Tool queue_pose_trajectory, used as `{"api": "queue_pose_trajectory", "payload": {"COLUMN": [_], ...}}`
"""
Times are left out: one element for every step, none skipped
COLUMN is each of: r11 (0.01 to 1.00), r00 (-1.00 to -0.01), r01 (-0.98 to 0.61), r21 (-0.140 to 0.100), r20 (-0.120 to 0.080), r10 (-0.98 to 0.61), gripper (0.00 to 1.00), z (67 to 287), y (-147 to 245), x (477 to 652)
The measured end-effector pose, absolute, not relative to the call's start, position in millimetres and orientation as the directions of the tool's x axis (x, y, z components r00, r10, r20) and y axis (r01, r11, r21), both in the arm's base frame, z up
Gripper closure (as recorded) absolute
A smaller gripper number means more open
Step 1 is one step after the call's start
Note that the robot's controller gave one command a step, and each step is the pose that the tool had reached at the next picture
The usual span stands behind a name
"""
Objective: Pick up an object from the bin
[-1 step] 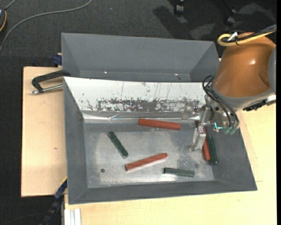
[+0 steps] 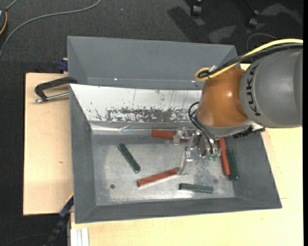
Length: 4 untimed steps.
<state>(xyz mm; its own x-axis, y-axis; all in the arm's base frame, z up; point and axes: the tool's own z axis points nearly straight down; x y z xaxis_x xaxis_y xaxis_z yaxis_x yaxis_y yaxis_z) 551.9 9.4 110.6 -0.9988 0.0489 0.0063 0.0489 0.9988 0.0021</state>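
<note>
While the gripper [image 2: 185,165] hangs by the reddish-brown stick [image 2: 158,178] mid-bin, nothing appears lifted — claw state indeterminate, pick outstanding.

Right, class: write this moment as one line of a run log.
gripper: low in bin, at right end of red-brown stick | stick: flat on floor | nearest other: dark green stick

Dark carpet floor [image 2: 125,19], a thin pale cable [image 2: 57,14] curving across its top-left corner.
</note>
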Motion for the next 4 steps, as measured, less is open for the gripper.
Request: {"api": "queue_pose_trajectory", "payload": {"r11": [1.000,1.000,1.000,1.000], "r00": [-1.000,-1.000,-1.000,-1.000], "r01": [0.021,0.022,0.006,-0.020], "r21": [0.001,0.001,0.001,0.001], "r20": [0.008,-0.001,-0.007,-0.013], "r10": [0.021,0.022,0.006,-0.020], "gripper": [0.00,1.00,1.00,1.00], "z": [68,71,71,205], "y": [23,23,7,21], "x": [508.4,511.6,533.4,517.4]}}
